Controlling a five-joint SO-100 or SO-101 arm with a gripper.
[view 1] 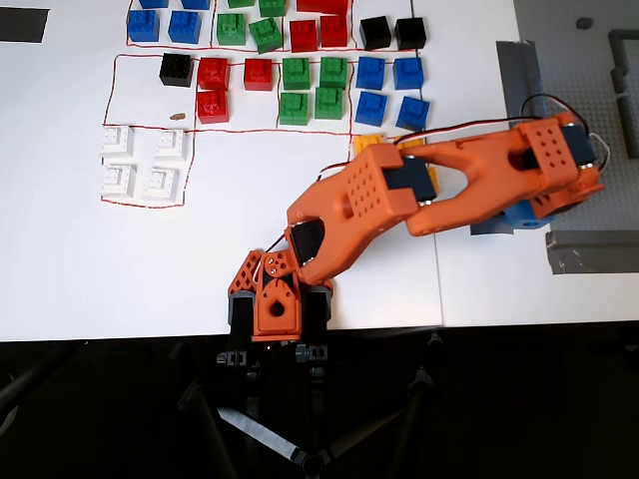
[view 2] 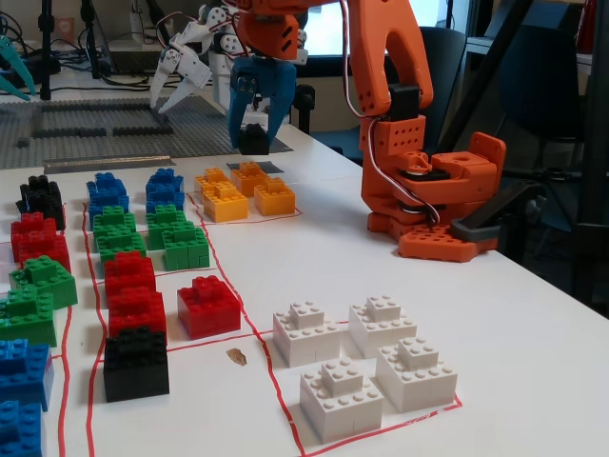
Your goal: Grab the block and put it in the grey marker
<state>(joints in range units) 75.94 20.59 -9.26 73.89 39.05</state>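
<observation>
White tabletop (view 1: 60, 249) fills most of what I see, ruled off by thin red lines into pens of studded plastic blocks. From the overhead view I get the layout: blue, green, red and black cubes in rows, four white blocks (view 1: 143, 160) in their own pen, and the orange arm (view 1: 399, 195), its shell perforated with small holes, stretched across to the right. That view hides the fingertips and whatever they carry; I see only a sliver of blue beneath the wrist.

The fixed view fills the gap. There the gripper (view 2: 253, 133) hangs at the far end of the table, its blue jaws narrowed around the block (view 2: 253, 142), a small matte black cube pinched between the tips. The cube sits low, just past the yellow blocks (view 2: 238, 193), directly over the grey marker (view 2: 273, 168), a flat dull patch on the white surface. I cannot tell whether the cube's underside touches the patch or hangs just above it.

This view also shows a grey studded baseplate (view 2: 95, 129) behind the pens and a spare black block (view 2: 136, 363) near the camera, beside a small brown speck (view 2: 236, 357).
</observation>
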